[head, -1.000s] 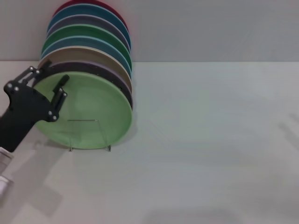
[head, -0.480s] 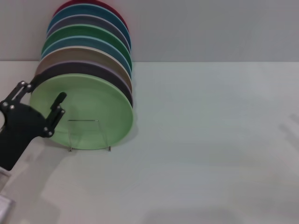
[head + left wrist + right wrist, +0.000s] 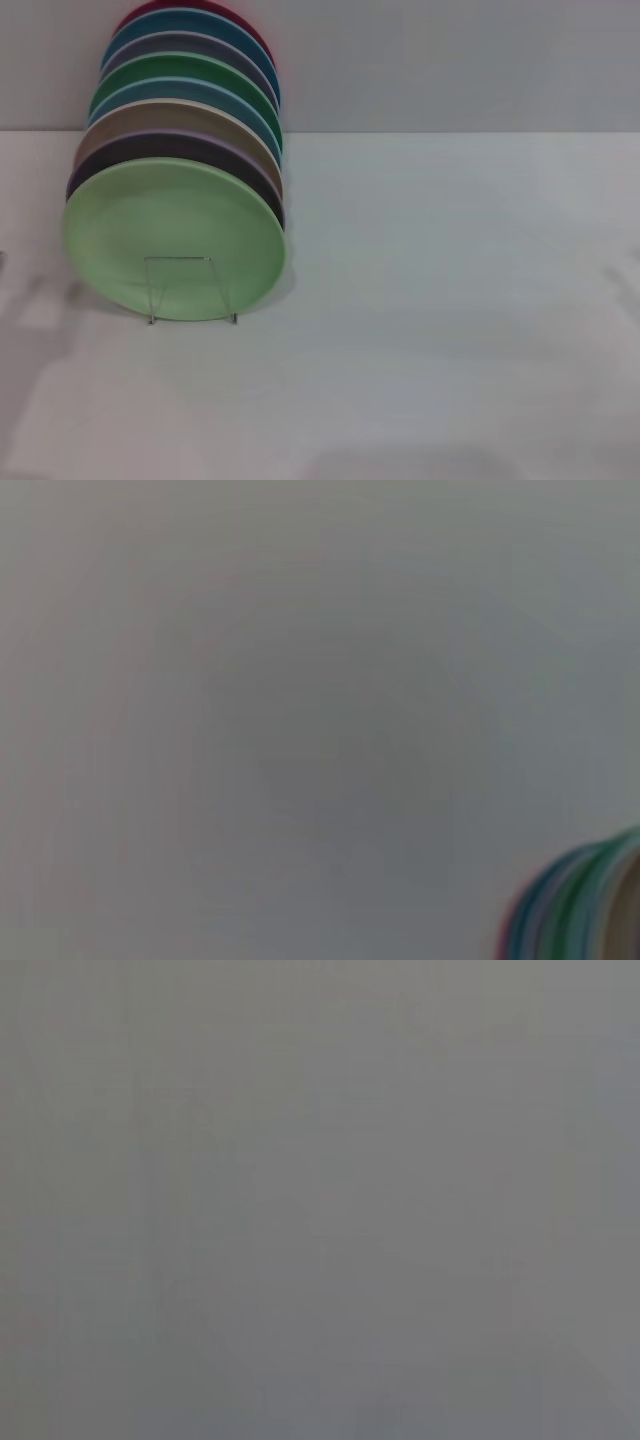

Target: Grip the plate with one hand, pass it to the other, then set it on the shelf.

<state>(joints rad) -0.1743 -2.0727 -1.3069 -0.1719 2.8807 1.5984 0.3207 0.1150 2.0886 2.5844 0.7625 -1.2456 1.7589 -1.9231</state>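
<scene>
The light pastel-green plate [image 3: 175,238] stands upright at the front of the row on the small wire and acrylic shelf [image 3: 190,290], at the left of the head view. Behind it stand several coloured plates [image 3: 190,100] in a leaning row. Neither gripper shows in any view. The left wrist view shows only the edges of the plate row [image 3: 580,905] in one corner against a blank grey surface. The right wrist view shows only blank grey.
The white table [image 3: 430,330] stretches to the right of and in front of the shelf. A grey wall [image 3: 450,60] runs behind the table.
My left gripper, which was open beside the pastel-green plate's left rim, has drawn back down and to the left and left the head view. The plate stays on the shelf.
</scene>
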